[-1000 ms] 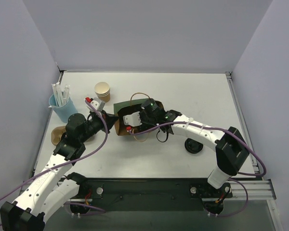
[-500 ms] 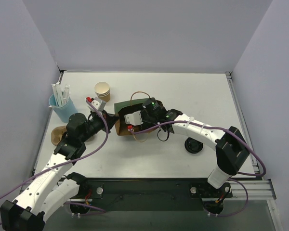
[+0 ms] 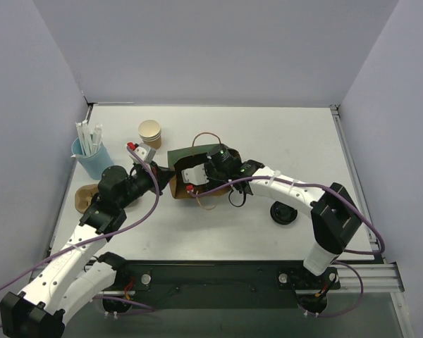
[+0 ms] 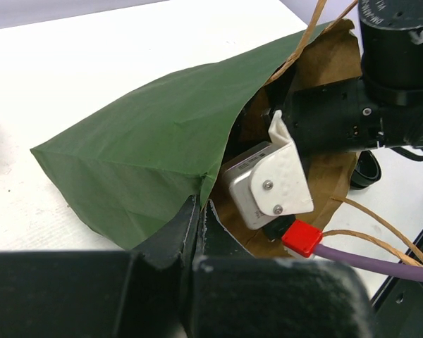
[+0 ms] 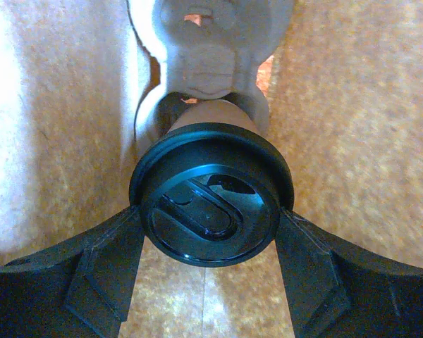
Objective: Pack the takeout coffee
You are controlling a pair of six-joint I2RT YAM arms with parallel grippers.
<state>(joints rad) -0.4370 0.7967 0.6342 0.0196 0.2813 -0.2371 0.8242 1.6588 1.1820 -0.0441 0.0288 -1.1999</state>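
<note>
The green paper bag (image 3: pixel 185 155) stands upright mid-table, its brown inside showing; it also fills the left wrist view (image 4: pixel 148 148). My left gripper (image 4: pixel 199 211) is shut on the edge of the bag's mouth (image 3: pixel 163 176) and holds it open. My right gripper (image 3: pixel 199 169) reaches into the bag, its fingertips hidden there from above. In the right wrist view my right gripper (image 5: pixel 211 215) is shut on the takeout coffee (image 5: pixel 211 201), a brown cup with a black lid. Its fingers (image 5: pixel 106 260) press both sides of the lid, with brown bag paper all round.
A lidless tan cup (image 3: pixel 149 131) stands behind the bag. A blue cup of white straws (image 3: pixel 92 156) stands at the left, with a brown paper item (image 3: pixel 83 198) below it. A separate black lid (image 3: pixel 284 213) lies right of the bag. The bag's twine handles (image 3: pixel 206 136) loop outward.
My right wrist has shifted slightly, right and then back left, at the bag's mouth with the coffee still held. My left gripper has kept its hold on the bag edge.
</note>
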